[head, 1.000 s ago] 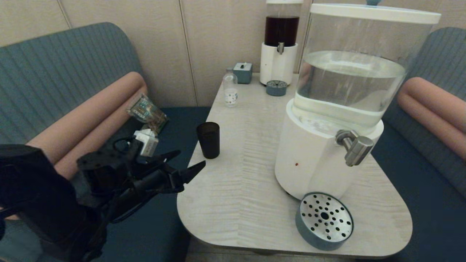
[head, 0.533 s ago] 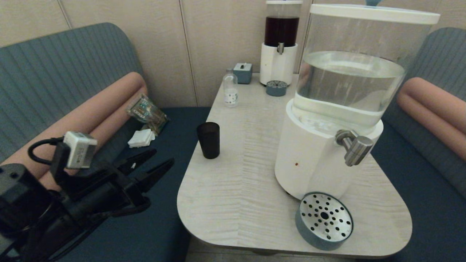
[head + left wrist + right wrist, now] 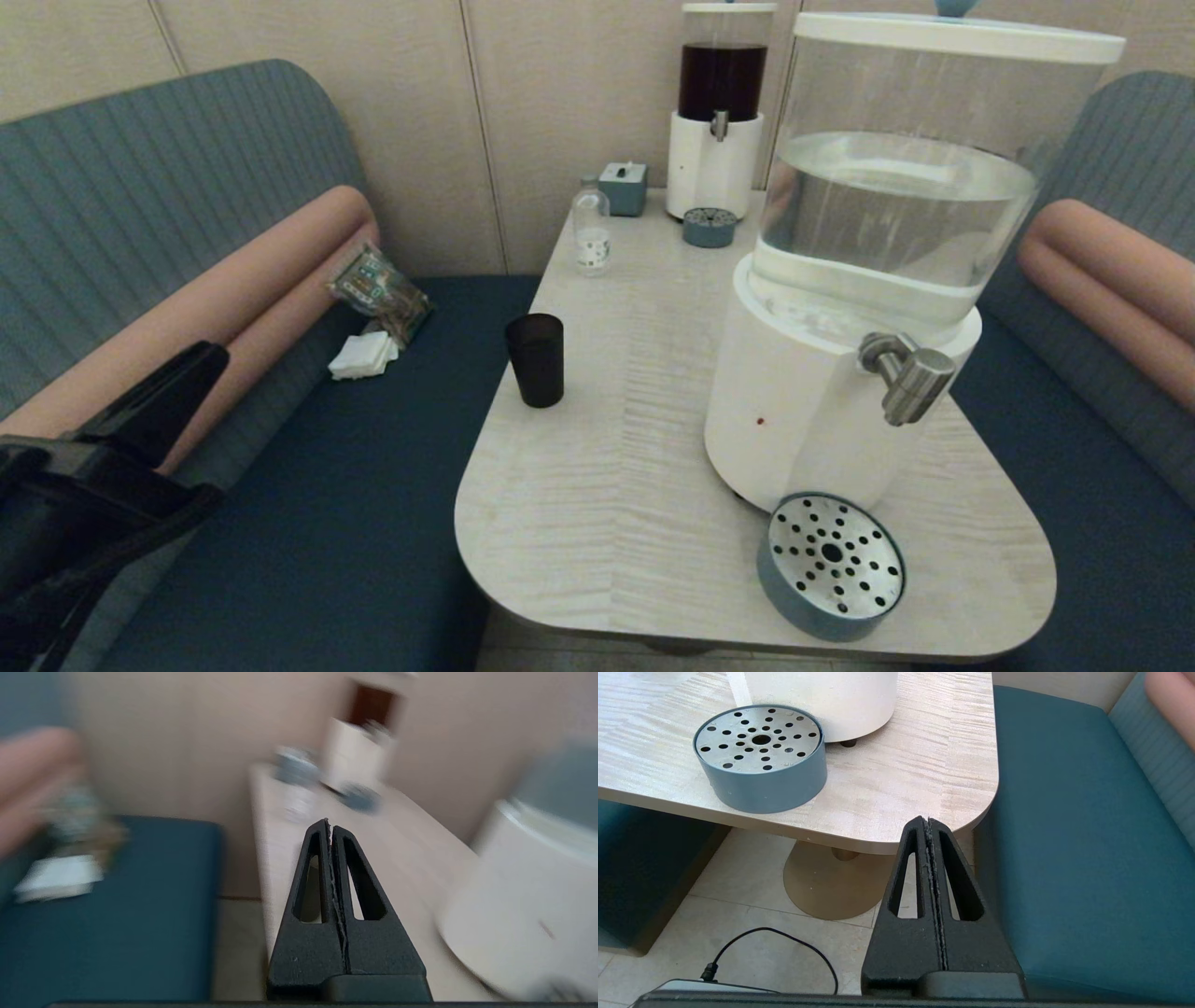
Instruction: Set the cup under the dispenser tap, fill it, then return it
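A clear bottle (image 3: 590,231) stands near a blue box (image 3: 623,188) (far end), napkins (image 3: 363,356) on the bench (image 3: 327,523).

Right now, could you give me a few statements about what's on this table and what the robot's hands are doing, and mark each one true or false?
1. The cup stands upright on the table, away from the dispenser tap. True.
2. The left gripper holds the cup. False: it is shut on nothing, off to the left over the bench seat.
3. The round drip tray sits at the foot of the big white dispenser. True.
4. The right gripper is wide open above the tap. False: it is shut and sits low, beside the table's corner.
5. The slimmer dispenser at the back holds dark liquid. True.
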You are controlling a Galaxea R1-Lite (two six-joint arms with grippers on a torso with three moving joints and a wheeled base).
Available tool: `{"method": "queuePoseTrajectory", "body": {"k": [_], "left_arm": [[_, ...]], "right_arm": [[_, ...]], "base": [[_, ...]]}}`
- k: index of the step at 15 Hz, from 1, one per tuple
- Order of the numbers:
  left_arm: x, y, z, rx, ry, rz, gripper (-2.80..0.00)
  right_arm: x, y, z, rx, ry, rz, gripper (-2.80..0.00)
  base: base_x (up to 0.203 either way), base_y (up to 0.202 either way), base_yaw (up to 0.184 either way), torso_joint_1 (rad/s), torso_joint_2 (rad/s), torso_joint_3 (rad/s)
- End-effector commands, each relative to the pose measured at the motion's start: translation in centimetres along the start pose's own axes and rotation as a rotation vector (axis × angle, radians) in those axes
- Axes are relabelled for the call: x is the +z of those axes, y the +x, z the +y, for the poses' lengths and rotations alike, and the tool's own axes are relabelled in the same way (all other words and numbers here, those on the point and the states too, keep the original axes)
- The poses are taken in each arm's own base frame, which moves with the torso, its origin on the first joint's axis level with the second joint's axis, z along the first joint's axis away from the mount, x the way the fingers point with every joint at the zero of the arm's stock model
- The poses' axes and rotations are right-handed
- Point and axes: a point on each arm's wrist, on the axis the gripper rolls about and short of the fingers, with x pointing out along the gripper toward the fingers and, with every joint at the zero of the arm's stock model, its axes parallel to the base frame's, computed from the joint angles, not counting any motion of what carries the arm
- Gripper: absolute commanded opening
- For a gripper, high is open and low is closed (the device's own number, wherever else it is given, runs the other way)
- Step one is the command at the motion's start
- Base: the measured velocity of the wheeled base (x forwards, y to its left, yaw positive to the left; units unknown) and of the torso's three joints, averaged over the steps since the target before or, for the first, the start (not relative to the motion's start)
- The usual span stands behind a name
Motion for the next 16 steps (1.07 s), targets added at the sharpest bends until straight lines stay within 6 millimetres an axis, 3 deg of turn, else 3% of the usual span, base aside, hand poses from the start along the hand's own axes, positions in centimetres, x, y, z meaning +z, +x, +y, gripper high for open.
{"method": "queuePoseTrajectory", "body": {"k": [1,6,11,14,16], "left_arm": [[1.6,-2.1,0.3,0.054,-0.015,-0.103,-2.80],[4.0,-7.5,0.4,0.140,0.013,-0.262,-2.80],[5.1,-12.4,-0.6,0.145,0.032,-0.224,-2.80],[4.1,-15.9,-0.9,0.115,0.064,-0.154,-2.80],[2.1,-18.0,-0.7,0.121,0.130,-0.068,-2.80]], "right_arm": [[0.0,0.0,0.0,0.001,-0.001,-0.004,-2.80],[0.0,0.0,0.0,0.001,-0.001,-0.004,-2.80],[0.0,0.0,0.0,0.001,-0.001,-0.004,-2.80],[0.0,0.0,0.0,0.001,-0.001,-0.004,-2.80],[0.0,0.0,0.0,0.001,-0.001,-0.004,-2.80]], "base": [[0.000,0.000,0.000,0.000,0.00,0.000],[0.000,0.000,0.000,0.000,0.00,0.000],[0.000,0.000,0.000,0.000,0.00,0.000],[0.000,0.000,0.000,0.000,0.00,0.000],[0.000,0.000,0.000,0.000,0.00,0.000]]}}
